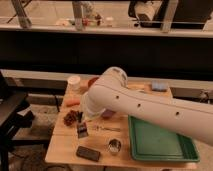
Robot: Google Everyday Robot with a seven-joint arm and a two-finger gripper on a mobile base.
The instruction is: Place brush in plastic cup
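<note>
Starting at your left, a black chair stands just off the edge of the wooden table. On the table's left part you have an orange carrot-like piece near the edge, and behind it a white plastic cup standing upright toward the back. Below the orange piece sits a dark reddish clump; what it is cannot be made out.

Just right of that clump you see the gripper, pointing down at the table under the arm's bulky white elbow. It sits high over the tabletop, and you cannot tell from this view how its claw stands or whether anything is in it. A flat black rectangular block lies toward the front edge, below the gripper.

The brush cannot be picked out with certainty; a thin dark-and-light utensil lies flat on the wood just right of the gripper, too faint to name. In front of it a small metal cup stands upright.

Further right, a green tray fills the table's right part, partly covered by the white forearm crossing above it. At the back right corner rests a blue sponge.
</note>
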